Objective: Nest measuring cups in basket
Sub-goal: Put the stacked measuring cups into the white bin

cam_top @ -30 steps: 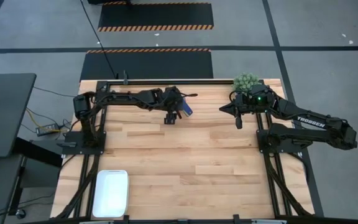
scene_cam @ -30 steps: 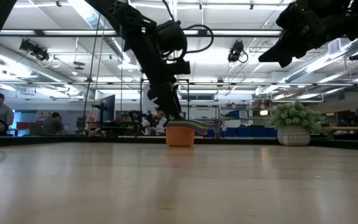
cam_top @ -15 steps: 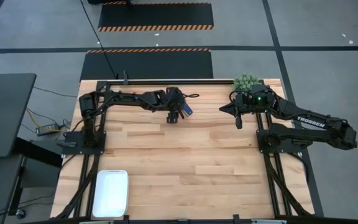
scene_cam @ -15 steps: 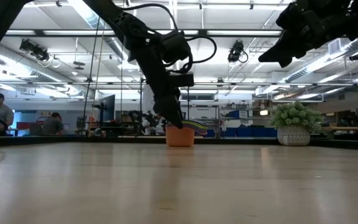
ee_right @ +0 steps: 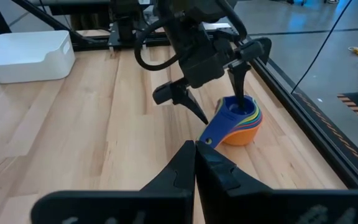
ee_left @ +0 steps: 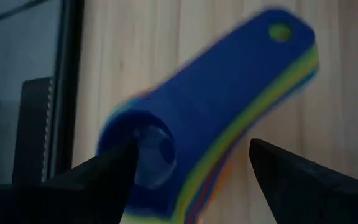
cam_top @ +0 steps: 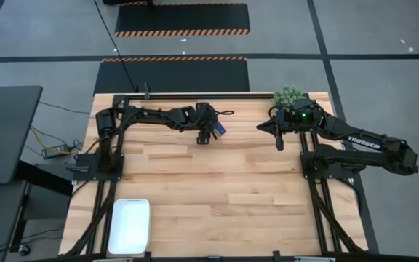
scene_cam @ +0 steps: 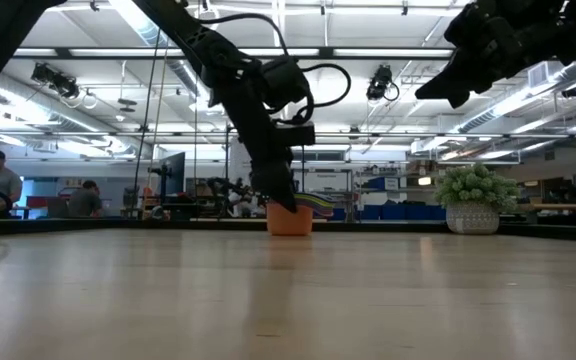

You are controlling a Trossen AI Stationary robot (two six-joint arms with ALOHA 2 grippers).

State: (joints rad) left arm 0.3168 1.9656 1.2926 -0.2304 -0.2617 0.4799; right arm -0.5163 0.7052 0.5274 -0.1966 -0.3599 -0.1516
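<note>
The measuring cups (cam_top: 217, 128) stand nested in one stack near the table's far edge, orange bowl at the bottom (scene_cam: 290, 220) and blue cup on top (ee_left: 229, 93), handles fanned out. My left gripper (ee_right: 221, 115) is open and low over the stack. One finger reaches down into the blue bowl (ee_right: 236, 107); the other stands outside, beside the handles. My right gripper (cam_top: 279, 144) hovers shut, high at the far right. The white basket (cam_top: 129, 225) sits at the near left corner. My left gripper comes at the stack from above, pointing down, with one finger (ee_right: 238, 93) inside the top blue cup's bowl and the other (ee_right: 188, 106) outside. I cannot tell whether either finger touches the cups. The stack rests on the table.
A small green potted plant (cam_top: 288, 95) stands at the far right corner, just behind my right arm. Bare wood lies between the cups and the basket (ee_right: 27, 56). Black frame rails (cam_top: 195, 95) run along the table's far edge and sides.
My left gripper has come down onto the stack of cups and shifted slightly toward the table's right, so that one finger now reaches into the top bowl. The cups have stayed in place.
</note>
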